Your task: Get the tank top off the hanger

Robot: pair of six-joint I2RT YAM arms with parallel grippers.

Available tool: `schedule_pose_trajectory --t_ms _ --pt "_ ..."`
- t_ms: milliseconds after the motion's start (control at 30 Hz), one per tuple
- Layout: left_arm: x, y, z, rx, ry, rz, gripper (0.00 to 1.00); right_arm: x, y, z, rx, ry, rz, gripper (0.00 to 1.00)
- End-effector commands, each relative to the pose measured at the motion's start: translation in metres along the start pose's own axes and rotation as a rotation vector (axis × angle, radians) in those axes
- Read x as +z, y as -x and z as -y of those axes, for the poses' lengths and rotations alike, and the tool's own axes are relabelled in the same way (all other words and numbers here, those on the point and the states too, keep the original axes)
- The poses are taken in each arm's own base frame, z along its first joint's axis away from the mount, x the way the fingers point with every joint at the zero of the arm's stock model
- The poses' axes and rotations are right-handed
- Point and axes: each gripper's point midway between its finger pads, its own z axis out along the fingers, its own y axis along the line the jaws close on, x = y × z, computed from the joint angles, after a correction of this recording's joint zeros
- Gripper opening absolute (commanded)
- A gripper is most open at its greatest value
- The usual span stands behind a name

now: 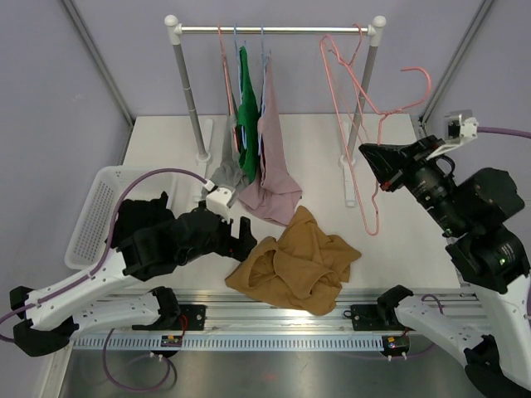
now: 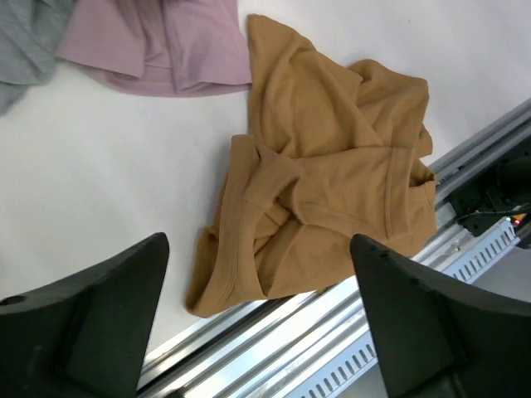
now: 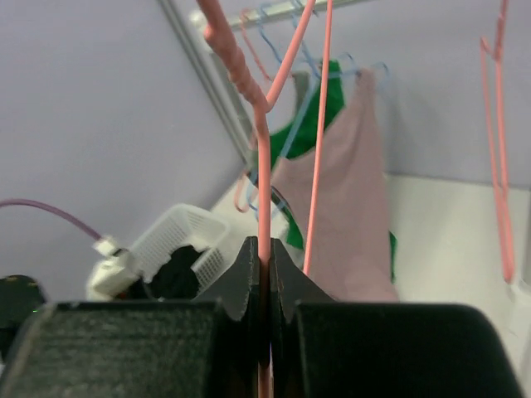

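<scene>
Overhead view: the mustard-coloured tank top (image 1: 294, 265) is lying in a crumpled heap on the white table (image 1: 166, 141), at lower centre of the frame, free of any hanger and just above the metal track (image 1: 274, 319) that is running along the table's near edge. The left gripper (image 1: 242, 236) is sitting just left of the heap with its jaws spread wide and nothing between them. In the left wrist view the two dark fingers (image 2: 108, 307) are standing far apart at the bottom corners, and the tank top (image 2: 323, 199) is filling the centre and right of the frame beyond them, its lower fold reaching the track (image 2: 348, 348).

At the right of the overhead view the right gripper (image 1: 371, 154) is clamping a bare pink wire hanger (image 1: 370, 233), which is hanging tilted in the air with its hook pointing to the upper right. The right wrist view is showing the jaws pressed together on the hanger (image 3: 262, 182) at lower centre.

Along the top, a clothes rail (image 1: 274, 30) is carrying a second empty pink hanger (image 1: 340, 58) and, left of centre, a pink garment (image 1: 274, 157), a green garment (image 1: 245, 99) and a gray garment (image 1: 224, 170). A white basket (image 1: 95, 207) is standing at the table's left edge.
</scene>
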Motion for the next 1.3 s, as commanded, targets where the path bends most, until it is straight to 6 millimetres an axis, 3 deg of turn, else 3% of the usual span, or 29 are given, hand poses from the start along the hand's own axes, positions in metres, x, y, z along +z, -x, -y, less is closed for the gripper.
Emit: schedule_pose_trajectory --t_ms 0,167,200,233,267,333,367,400,433,467,500,533,567,600,633,700,733,800,900,1000,1067,1100,1167,1200,1267 --pt "-0.024 0.027 -0.014 -0.038 0.105 0.071 0.99 0.011 -0.055 0.05 -0.043 -0.24 -0.244 0.0" --pt "-0.045 0.021 -0.043 -0.011 0.237 0.036 0.99 0.054 -0.047 0.072 -0.125 -0.348 -0.263 0.0" --pt "-0.044 0.017 -0.048 0.009 0.247 0.03 0.99 0.062 -0.037 0.072 -0.143 -0.352 -0.247 0.0" --pt "-0.047 0.015 -0.049 0.013 0.24 0.036 0.99 0.081 -0.047 0.079 -0.157 -0.366 -0.282 0.0" --pt "-0.047 0.014 -0.05 0.014 0.236 0.044 0.99 0.09 -0.046 0.081 -0.165 -0.372 -0.281 0.0" --pt "-0.043 0.004 -0.055 0.027 0.239 0.039 0.99 0.105 -0.03 0.088 -0.17 -0.393 -0.247 0.0" --pt "-0.044 0.006 -0.054 0.016 0.225 0.064 0.99 0.123 -0.042 0.096 -0.166 -0.391 -0.284 0.0" --pt "-0.043 0.004 -0.056 0.01 0.223 0.071 0.99 0.13 -0.029 0.095 -0.162 -0.385 -0.258 0.0" --pt "-0.04 -0.001 -0.058 0.012 0.227 0.068 0.99 0.137 -0.025 0.105 -0.16 -0.402 -0.25 0.0" --pt "-0.041 0.002 -0.057 0.002 0.211 0.094 0.99 0.151 -0.034 0.115 -0.155 -0.408 -0.274 0.0" --pt "-0.041 0.002 -0.057 -0.003 0.209 0.107 0.99 0.157 -0.018 0.114 -0.149 -0.4 -0.239 0.0" --pt "-0.039 0.003 -0.057 -0.004 0.206 0.114 0.99 0.163 -0.015 0.118 -0.144 -0.397 -0.238 0.0" --pt "-0.039 0.003 -0.056 -0.005 0.196 0.127 0.99 0.177 -0.026 0.131 -0.136 -0.397 -0.271 0.0" --pt "-0.039 0.004 -0.056 -0.002 0.197 0.128 0.99 0.18 -0.012 0.128 -0.138 -0.389 -0.248 0.0" --pt "-0.039 0.004 -0.057 -0.002 0.2 0.128 0.99 0.195 -0.028 0.14 -0.133 -0.393 -0.291 0.0" --pt "-0.04 0.004 -0.058 -0.002 0.207 0.126 0.99 0.202 -0.017 0.148 -0.136 -0.401 -0.277 0.0" --pt "-0.039 0.003 -0.057 -0.003 0.204 0.125 0.99 0.214 -0.032 0.16 -0.129 -0.404 -0.311 0.0" --pt "-0.039 0.002 -0.055 -0.002 0.189 0.121 0.99 0.222 -0.031 0.166 -0.125 -0.408 -0.301 0.0" --pt "-0.039 0.002 -0.055 -0.003 0.185 0.122 0.99 0.232 -0.053 0.177 -0.104 -0.42 -0.342 0.0" --pt "-0.04 0.002 -0.053 -0.003 0.173 0.124 0.99 0.233 -0.072 0.186 -0.076 -0.439 -0.377 0.0" --pt "-0.04 0.003 -0.052 -0.004 0.166 0.129 0.99 0.229 -0.07 0.183 -0.071 -0.437 -0.366 0.0" --pt "-0.04 0.003 -0.051 -0.002 0.162 0.127 0.99 0.23 -0.078 0.188 -0.067 -0.448 -0.371 0.0" --pt "-0.039 0.003 -0.051 0.0 0.161 0.125 0.99 0.225 -0.07 0.184 -0.064 -0.446 -0.345 0.12" --pt "-0.038 0.003 -0.05 0.003 0.165 0.122 0.99 0.223 -0.069 0.183 -0.061 -0.45 -0.347 0.27" --pt "-0.035 0.005 -0.049 0.008 0.174 0.109 0.99 0.219 -0.061 0.178 -0.062 -0.443 -0.336 0.41"
